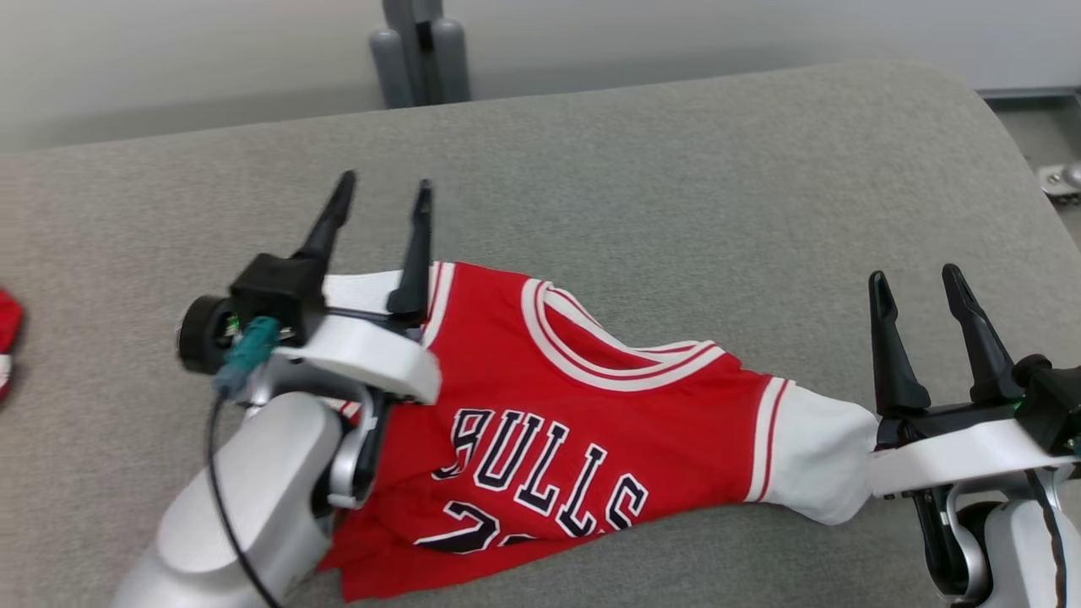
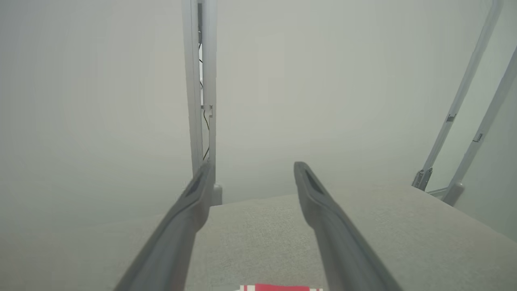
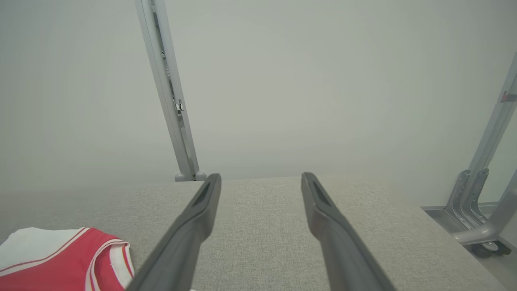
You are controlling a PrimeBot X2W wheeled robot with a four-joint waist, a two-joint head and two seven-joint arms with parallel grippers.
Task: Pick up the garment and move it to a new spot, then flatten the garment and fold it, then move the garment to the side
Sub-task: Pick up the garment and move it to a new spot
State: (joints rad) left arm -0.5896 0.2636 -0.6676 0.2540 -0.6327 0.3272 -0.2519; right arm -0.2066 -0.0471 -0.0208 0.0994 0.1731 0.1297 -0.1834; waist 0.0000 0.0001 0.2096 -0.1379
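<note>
The garment [image 1: 583,397] is a red basketball jersey with white sleeves and black-and-white lettering, lying rumpled on the grey table [image 1: 676,169]. My left gripper [image 1: 384,192] hovers over the jersey's left white sleeve, open, fingers pointing away from me with nothing between them. My right gripper [image 1: 916,283] stands open just right of the jersey's right white sleeve, holding nothing. In the left wrist view a strip of the jersey [image 2: 278,287] shows below the open gripper [image 2: 252,169]. The right wrist view has the jersey [image 3: 60,258] at lower left, beside its open gripper [image 3: 260,178].
Another red cloth item [image 1: 7,338] lies at the table's far left edge. A grey metal post [image 1: 422,51] stands behind the table's far edge. Metal frame legs [image 3: 480,202] stand off the table's right side. The far half of the table is bare grey fabric.
</note>
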